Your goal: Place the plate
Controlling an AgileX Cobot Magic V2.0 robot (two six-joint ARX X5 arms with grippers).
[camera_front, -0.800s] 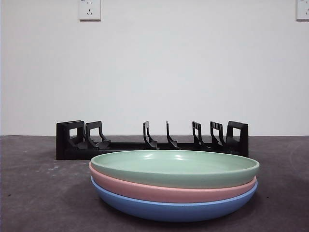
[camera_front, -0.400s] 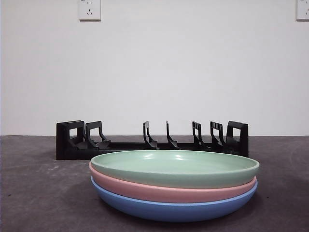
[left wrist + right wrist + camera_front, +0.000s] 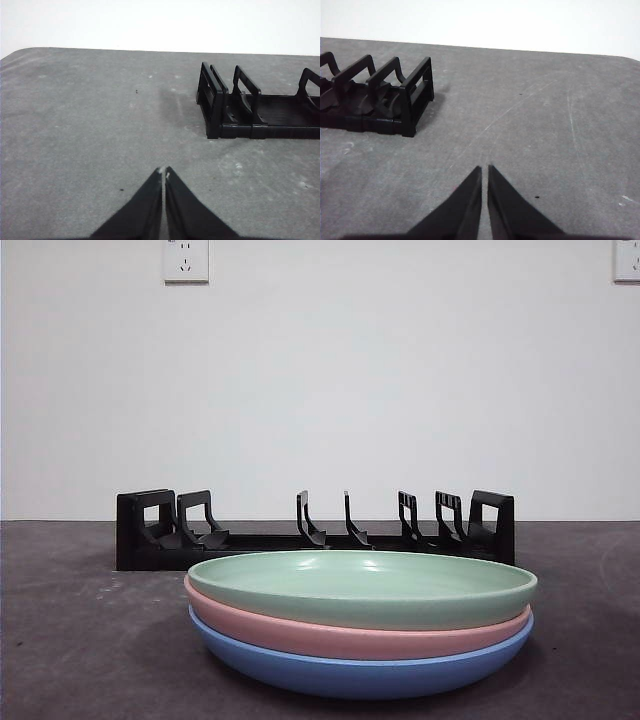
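Three plates are stacked near the front of the table: a green plate (image 3: pixel 362 585) on top, a pink plate (image 3: pixel 350 638) under it and a blue plate (image 3: pixel 360 670) at the bottom. Behind the stack stands a black slotted dish rack (image 3: pixel 315 530), with all its slots vacant. The rack's left end (image 3: pixel 250 107) shows in the left wrist view, its right end (image 3: pixel 380 95) in the right wrist view. My left gripper (image 3: pixel 164 172) is shut over bare table, off the rack's left end. My right gripper (image 3: pixel 485 170) is shut over bare table, off the rack's right end. Neither arm appears in the front view.
The grey table (image 3: pixel 80 640) runs back to a white wall (image 3: pixel 320 380) with two sockets high up. The table's rounded far corners show in both wrist views.
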